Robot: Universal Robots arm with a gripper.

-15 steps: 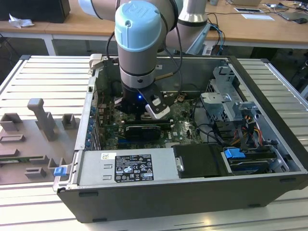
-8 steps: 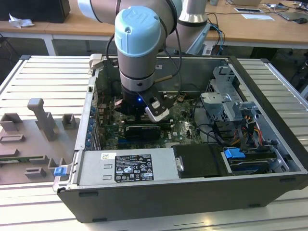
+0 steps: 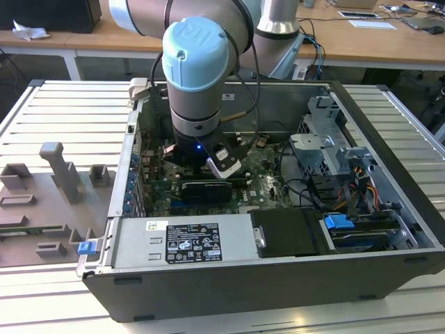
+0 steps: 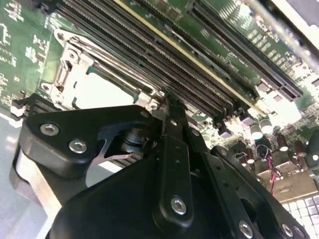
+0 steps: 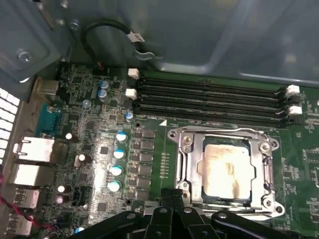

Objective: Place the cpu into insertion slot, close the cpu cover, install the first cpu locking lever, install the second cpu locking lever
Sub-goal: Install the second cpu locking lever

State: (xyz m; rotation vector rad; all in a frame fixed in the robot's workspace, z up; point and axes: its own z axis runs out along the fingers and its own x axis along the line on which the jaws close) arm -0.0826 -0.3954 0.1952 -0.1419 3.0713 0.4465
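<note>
Black jointed tool (image 5: pixel 172 195) pinched narrow beside silvery square cpu cover (image 5: pixel 261 164); beige cpu (image 5: pixel 225 171) seated

Cpu (image 5: pixel 225 170) face pale silver-beige, blotched yellowish; cpu cover (image 5: pixel 264 169) silvery; motherboard (image 5: pixel 89 149) green with blue-topped capacitors (image 5: pixel 116 171); memory slots (image 5: pixel 209 102) black, white end clips (image 5: pixel 292 89); gripper (image 5: pixel 172 195) black; arm joint cap (image 3: pixel 197 52) light blue.
</note>
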